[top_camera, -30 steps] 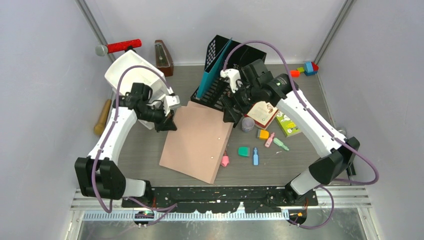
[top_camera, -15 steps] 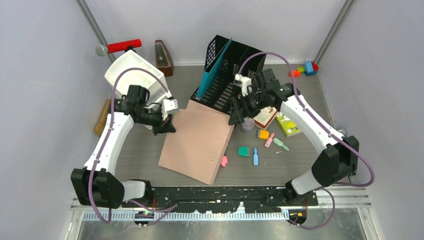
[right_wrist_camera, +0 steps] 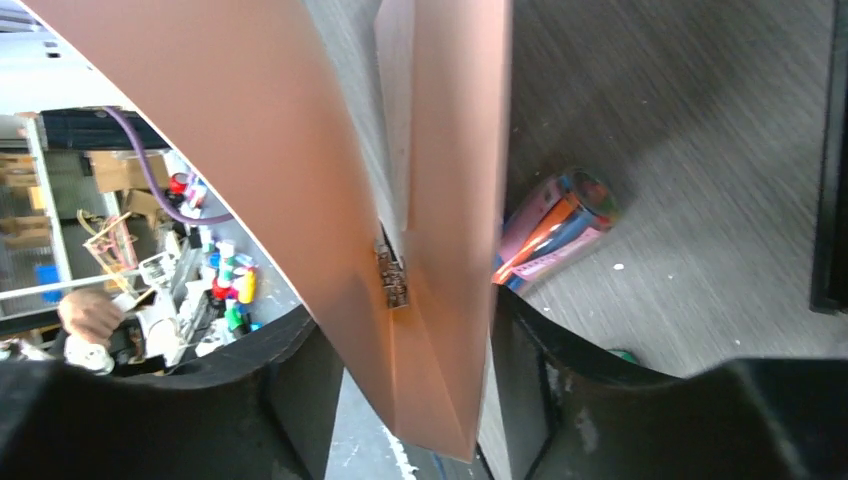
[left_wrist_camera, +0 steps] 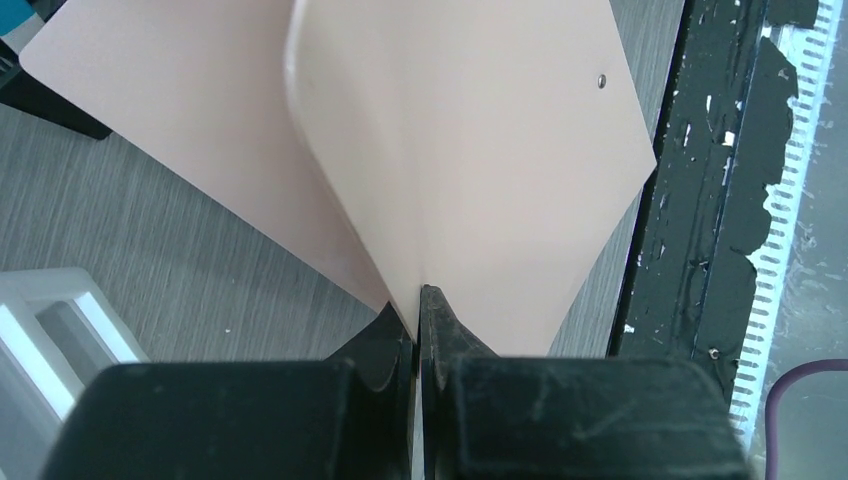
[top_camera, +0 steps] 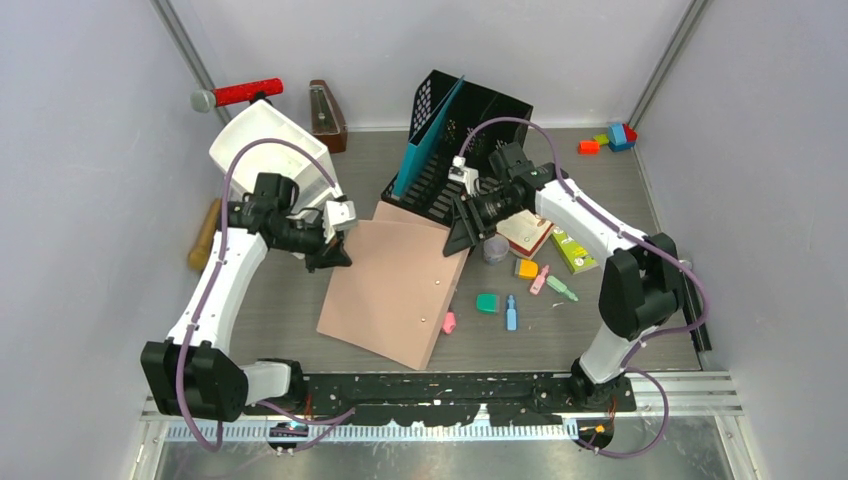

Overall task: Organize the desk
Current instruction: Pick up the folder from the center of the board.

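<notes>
Two grips on one folder (top_camera: 395, 285)?

One for certain. The left gripper (left_wrist_camera: 418, 300) is pinched tight on the raised cover alone (the lower leaf seems to lie flat on the desk (top_camera: 270, 310), the grey wood-grain top beneath everything, pale walls round it). The right gripper (right_wrist_camera: 415, 330) straddles the far corner, just beside the black file rack (top_camera: 470, 130), a finger on either side. Whether they press yet, I cannot tell.

So what might go wrong?

If the arms lift before the right one bites, the corner could slip out. The folder would then hang by one leaf, fall open and swing.

Into what?

The pink eraser (top_camera: 449, 322) and the grey roll (top_camera: 495, 248) lie just beside its right edge, so a swing could scatter them. Too eager a tilt might also knock the rack.
</notes>
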`<control>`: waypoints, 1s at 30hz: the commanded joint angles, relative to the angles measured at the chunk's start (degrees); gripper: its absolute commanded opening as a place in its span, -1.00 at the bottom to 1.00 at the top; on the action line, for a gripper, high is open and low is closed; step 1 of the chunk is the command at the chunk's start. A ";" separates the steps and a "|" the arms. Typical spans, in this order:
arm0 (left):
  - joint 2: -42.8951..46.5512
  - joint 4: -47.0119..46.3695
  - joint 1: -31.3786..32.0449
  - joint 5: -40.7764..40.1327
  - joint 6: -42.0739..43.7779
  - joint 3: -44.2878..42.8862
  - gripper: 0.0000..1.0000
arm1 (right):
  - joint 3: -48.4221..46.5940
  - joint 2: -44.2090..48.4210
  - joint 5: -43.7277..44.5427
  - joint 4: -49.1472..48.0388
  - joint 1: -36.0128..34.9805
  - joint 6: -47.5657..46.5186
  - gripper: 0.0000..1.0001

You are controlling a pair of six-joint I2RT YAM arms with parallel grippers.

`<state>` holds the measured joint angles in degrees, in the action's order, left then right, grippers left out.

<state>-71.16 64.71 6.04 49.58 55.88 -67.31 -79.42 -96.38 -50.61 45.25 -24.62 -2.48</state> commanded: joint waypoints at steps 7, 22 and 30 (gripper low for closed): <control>1.75 -3.94 0.11 -4.65 -0.27 -0.83 -0.97 | -5.13 0.12 -9.69 1.57 0.10 2.10 -0.70; 5.50 -9.61 0.11 -16.09 -19.66 -10.12 0.99 | -6.69 13.40 -12.67 -5.30 0.10 13.70 -0.99; 11.06 -15.18 0.15 -21.23 -29.97 -14.60 0.99 | -14.78 17.74 -9.20 -1.96 0.19 13.78 -0.99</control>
<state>-63.53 55.09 6.11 31.66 33.34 -78.83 -88.47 -82.46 -59.94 43.79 -24.60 9.74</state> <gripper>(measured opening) 0.994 0.047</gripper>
